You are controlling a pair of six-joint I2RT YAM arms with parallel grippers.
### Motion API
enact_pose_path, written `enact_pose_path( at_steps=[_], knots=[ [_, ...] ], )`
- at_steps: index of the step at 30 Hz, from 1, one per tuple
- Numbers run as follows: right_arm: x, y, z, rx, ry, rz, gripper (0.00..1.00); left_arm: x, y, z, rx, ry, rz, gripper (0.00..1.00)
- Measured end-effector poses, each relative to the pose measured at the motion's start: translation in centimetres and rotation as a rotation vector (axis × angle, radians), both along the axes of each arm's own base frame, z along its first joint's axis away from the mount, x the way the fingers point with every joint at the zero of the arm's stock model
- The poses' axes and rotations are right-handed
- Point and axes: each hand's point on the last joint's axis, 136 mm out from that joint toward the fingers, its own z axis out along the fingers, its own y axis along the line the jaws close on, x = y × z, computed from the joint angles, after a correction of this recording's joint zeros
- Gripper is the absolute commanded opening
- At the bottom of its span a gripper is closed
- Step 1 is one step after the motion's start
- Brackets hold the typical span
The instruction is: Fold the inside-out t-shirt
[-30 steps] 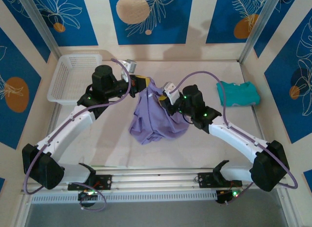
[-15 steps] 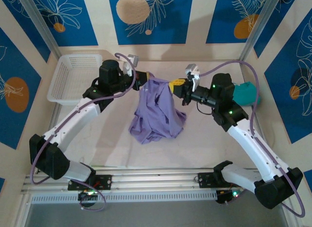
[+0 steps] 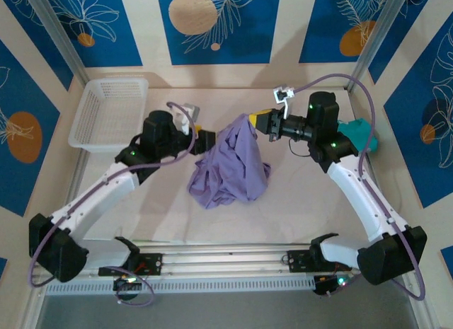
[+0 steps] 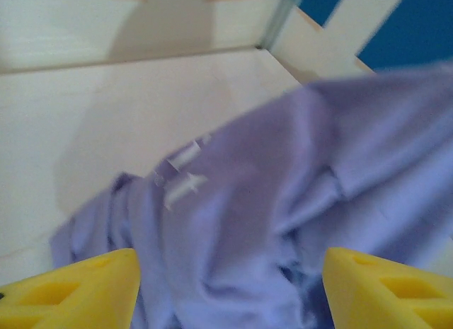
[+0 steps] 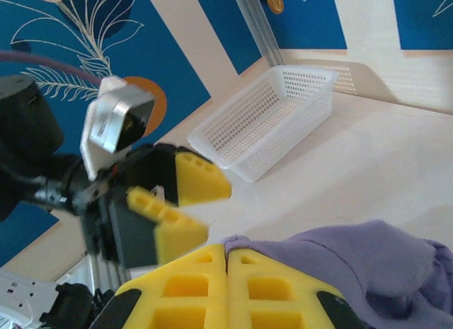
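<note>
inside-out t-shirt stands as a slack tent near the middle of the bench; its peak is pinched in the right fingers, which are pressed together on a fold of the lavender cloth; its lower part lies heaped on the bench, below and to the near-left of that peak; so the long axis slants from the high grip at the far right down to the heap at the near left; the left fingers stand apart with nothing clamped, just beside the tent's left flank and facing it; from the left wrist the cloth lies straight ahead of the two yellow tips, leaning to their right, though whether it touches them i cannot tell; by my reading the left arm is the nearer one to the slack side, and the coming move likely turns on reaching rightward and down into that flank for a hem or sleeve
</note>
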Motion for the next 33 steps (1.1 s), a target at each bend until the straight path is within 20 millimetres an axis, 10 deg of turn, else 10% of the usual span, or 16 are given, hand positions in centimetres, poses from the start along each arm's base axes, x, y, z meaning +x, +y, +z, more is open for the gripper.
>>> enact_pose_path(
  at_steps=[4, 13, 19, 26, 33],
  knots=[
    [-0.2, 0.2, 0.2, 0.005, 0.009, 0.026, 0.00, -1.6, -1.9, -0.3, 0.027, -0.031, -0.088, 0.63],
    [-0.4, 0.0, -0.2, 0.002, 0.032, 0.039, 0.00, 1.9, -5.0, -4.0, 0.131, 0.014, -0.143, 0.43],
    [0.7, -0.5, -0.2, -0.002, 0.054, 0.018, 0.00, 2.6, -7.6, -4.4, 0.096, 0.056, -0.226, 0.00],
    [7.7, -4.0, 0.9, -0.155, 0.078, -0.320, 0.06, 1.0, -7.3, 0.5, -0.052, 0.040, -0.236, 0.00],
    [9.8, -5.6, -5.7, -0.381, 0.161, -0.458, 0.35, -0.6, -6.1, 6.2, -0.179, -0.031, -0.226, 0.00]
  ],
)
